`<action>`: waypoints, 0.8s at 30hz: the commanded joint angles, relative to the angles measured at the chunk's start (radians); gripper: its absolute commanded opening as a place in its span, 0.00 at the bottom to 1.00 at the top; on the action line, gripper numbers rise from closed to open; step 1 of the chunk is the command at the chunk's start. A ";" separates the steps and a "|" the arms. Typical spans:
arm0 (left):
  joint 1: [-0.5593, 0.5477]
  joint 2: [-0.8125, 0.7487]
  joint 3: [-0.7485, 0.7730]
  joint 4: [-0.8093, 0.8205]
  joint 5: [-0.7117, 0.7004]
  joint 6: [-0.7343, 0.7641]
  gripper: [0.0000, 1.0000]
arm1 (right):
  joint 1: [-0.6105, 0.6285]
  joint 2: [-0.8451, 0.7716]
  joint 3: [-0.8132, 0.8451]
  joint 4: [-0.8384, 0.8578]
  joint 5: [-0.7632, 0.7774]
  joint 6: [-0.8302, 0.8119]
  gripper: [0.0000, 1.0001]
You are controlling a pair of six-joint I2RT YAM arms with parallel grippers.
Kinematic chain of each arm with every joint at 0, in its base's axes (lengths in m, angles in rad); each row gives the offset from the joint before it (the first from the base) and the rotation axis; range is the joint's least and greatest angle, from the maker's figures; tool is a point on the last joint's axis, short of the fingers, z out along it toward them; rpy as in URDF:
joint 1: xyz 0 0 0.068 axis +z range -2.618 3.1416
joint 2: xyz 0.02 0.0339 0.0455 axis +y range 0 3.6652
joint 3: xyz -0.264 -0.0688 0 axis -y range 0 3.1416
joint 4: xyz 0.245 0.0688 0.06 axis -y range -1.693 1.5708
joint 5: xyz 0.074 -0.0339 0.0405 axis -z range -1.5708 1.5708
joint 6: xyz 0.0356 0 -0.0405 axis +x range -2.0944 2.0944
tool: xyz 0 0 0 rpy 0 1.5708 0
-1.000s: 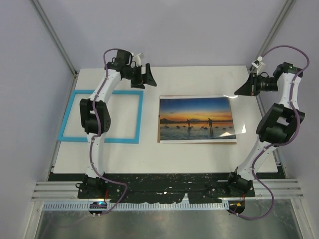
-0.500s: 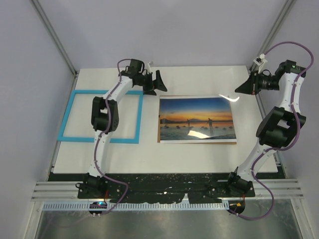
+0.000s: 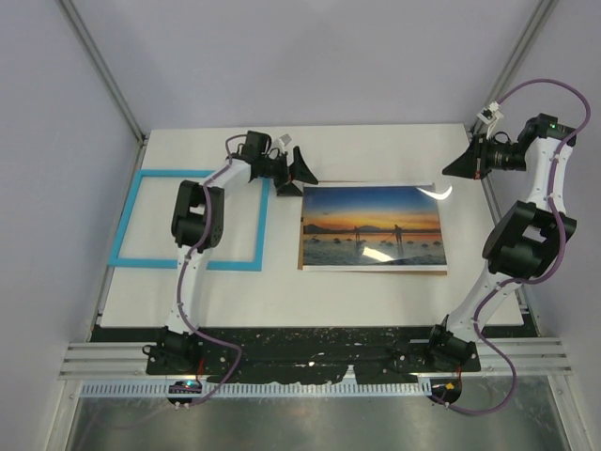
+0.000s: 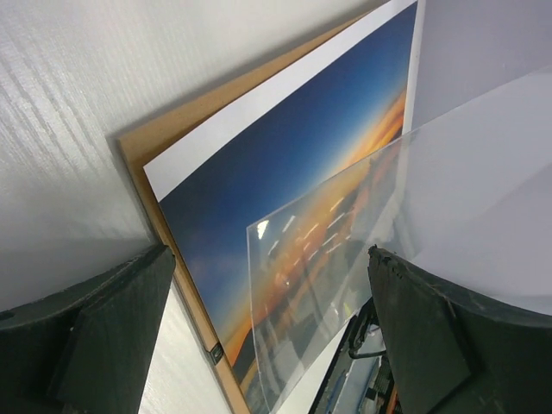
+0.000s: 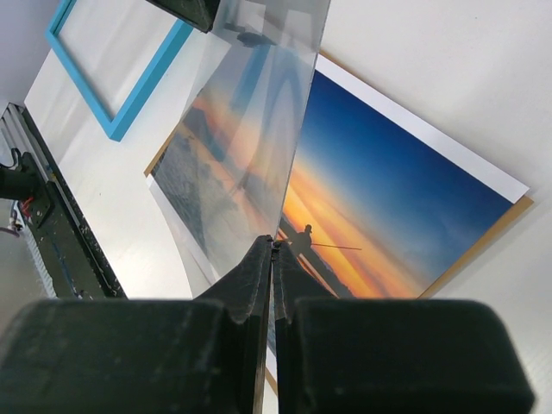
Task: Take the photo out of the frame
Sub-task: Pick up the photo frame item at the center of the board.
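One frame (image 3: 141, 262) lies at the left of the white table (image 3: 376, 150), with the tabletop showing through its opening. One photo (image 3: 373, 227) lies right of centre, apart from the frame, flat on one brown backing board (image 4: 138, 151) that peeks out along its edges. Farther back are two grippers. The left gripper (image 3: 302, 175) hovers spread wide and empty just beside the photo's upper-left corner. At the upper right, the right gripper (image 5: 273, 250) is pinched tight on one clear sheet (image 5: 250, 129), which slants over the photo.
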 commanded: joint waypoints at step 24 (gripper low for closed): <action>-0.020 -0.204 -0.250 0.398 0.207 -0.207 1.00 | -0.006 0.142 0.062 -0.063 0.018 0.148 0.08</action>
